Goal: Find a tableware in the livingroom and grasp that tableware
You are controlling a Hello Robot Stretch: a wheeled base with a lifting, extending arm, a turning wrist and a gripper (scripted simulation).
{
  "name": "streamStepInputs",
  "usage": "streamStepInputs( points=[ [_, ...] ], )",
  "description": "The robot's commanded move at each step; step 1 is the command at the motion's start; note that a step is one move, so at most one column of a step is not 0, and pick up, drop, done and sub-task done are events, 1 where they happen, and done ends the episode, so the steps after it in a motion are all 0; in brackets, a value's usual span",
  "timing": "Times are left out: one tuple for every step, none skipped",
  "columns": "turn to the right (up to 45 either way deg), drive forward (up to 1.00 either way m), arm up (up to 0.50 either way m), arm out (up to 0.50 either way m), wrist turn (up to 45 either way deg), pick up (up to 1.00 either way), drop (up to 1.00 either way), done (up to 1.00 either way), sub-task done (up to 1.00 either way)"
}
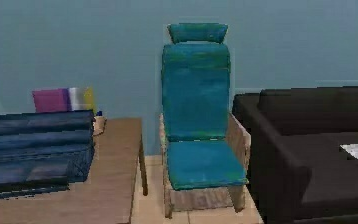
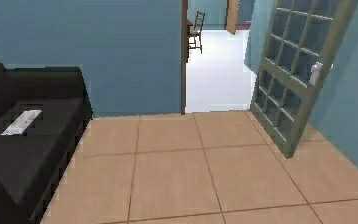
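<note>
A small pale object (image 1: 100, 123) that might be a cup stands on the wooden table (image 1: 117, 165) at the forward view's left, just right of a dark blue stack; its shape is too small to name for sure. Behind the stack stand upright items in magenta and yellow (image 1: 64, 99).
A teal chair (image 1: 197, 110) with wooden arms stands ahead against the blue wall. A black sofa (image 1: 307, 150) (image 2: 27, 135) carries a flat white object (image 1: 357, 151) (image 2: 22, 122). A dark blue stack (image 1: 37, 150) lies on the table. An open glass-paned door (image 2: 297, 70) and doorway (image 2: 217, 60) lead to a chair (image 2: 196, 30); bare tiled floor (image 2: 207, 170).
</note>
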Motion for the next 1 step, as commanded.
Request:
streamStepInputs(
  points=[
    [-45.0, 0.0, 0.0, 0.0, 0.0, 0.0, 0.0, 0.0, 0.0]
  ],
)
